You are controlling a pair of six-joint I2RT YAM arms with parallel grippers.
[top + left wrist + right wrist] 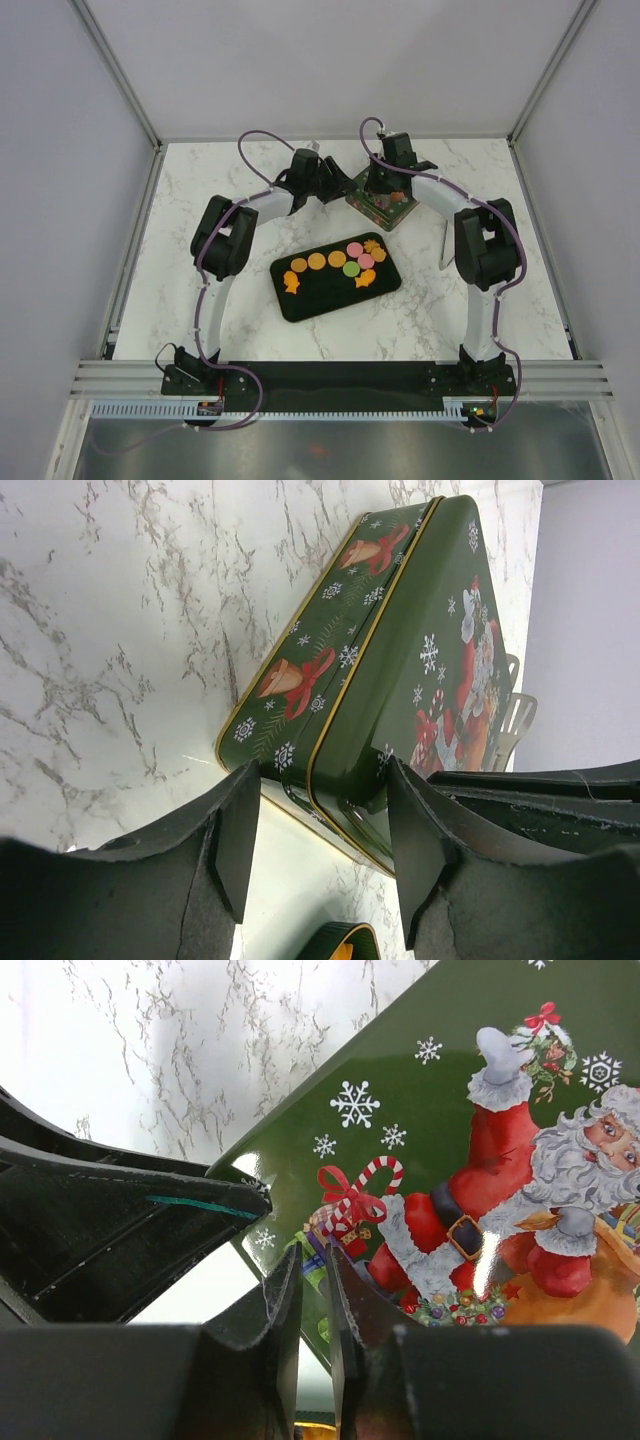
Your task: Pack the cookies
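Several cookies (340, 262), orange, pink and green, lie on the black tray (310, 300) mid-table. A green Christmas tin (382, 205) stands behind it. My left gripper (335, 185) holds the tin's left corner. In the left wrist view the tin (400, 630) shows between and beyond the gripper's (322, 790) spread jaws, its lid slightly raised at the near corner. My right gripper (378, 185) is over the tin. In the right wrist view the gripper (312, 1270) is nearly shut over the Santa lid (480, 1140).
A thin white object (445, 245) stands right of the tray by the right arm. White fluted pieces (515, 720) show behind the tin. The tray's edge with an orange cookie (345, 942) lies below the left jaws. Grey walls enclose the marble table (200, 200).
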